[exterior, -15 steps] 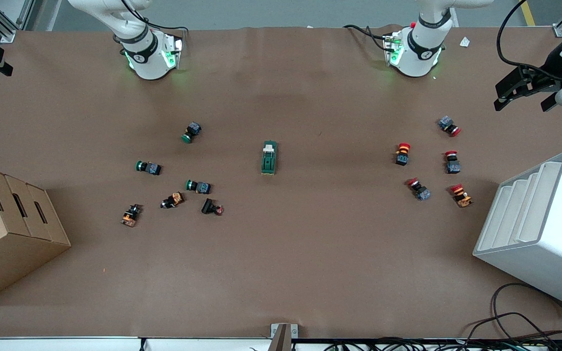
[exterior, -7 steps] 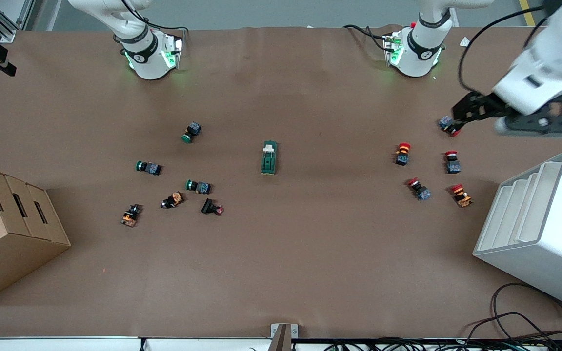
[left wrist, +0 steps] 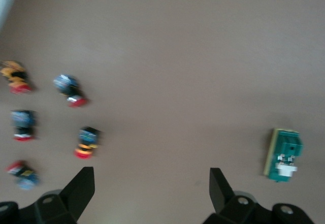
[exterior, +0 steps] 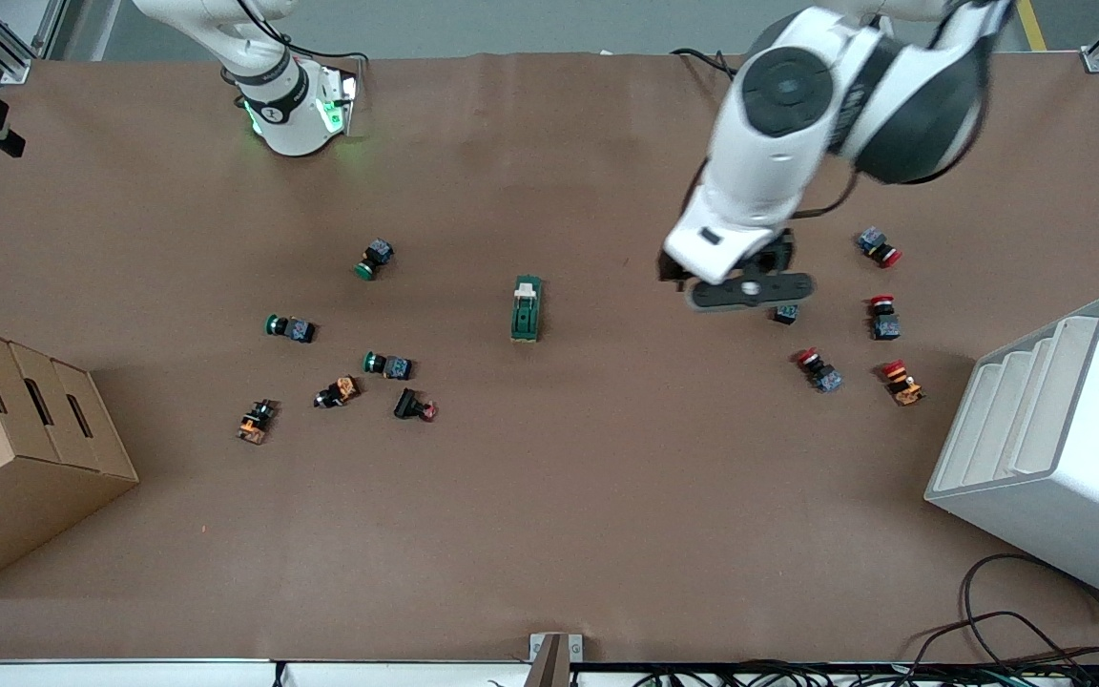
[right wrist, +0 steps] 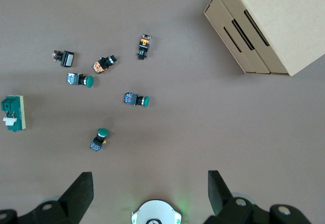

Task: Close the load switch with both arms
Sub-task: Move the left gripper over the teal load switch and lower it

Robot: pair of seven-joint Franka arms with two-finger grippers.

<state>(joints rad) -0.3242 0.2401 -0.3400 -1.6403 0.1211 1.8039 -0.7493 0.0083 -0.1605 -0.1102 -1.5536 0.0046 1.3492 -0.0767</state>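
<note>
The load switch [exterior: 527, 308], a dark-green block with a white lever piece, lies flat at the centre of the brown table [exterior: 549, 534], touching nothing. Five red-capped push buttons [exterior: 880, 248] lie scattered at mid-right of the front view, one partly hidden under the left gripper [left wrist: 151, 182], which hangs over bare table between them and the switch, fingers spread wide. Six buttons (three green-capped) [exterior: 290, 328] lie at mid-left. A cardboard box [exterior: 15, 448] sits at lower left, a white ribbed bin [exterior: 1065, 448] at lower right. The right gripper [right wrist: 150, 183], fingers apart, waits well to the left of its green-lit base [exterior: 297, 114] at upper left.
</note>
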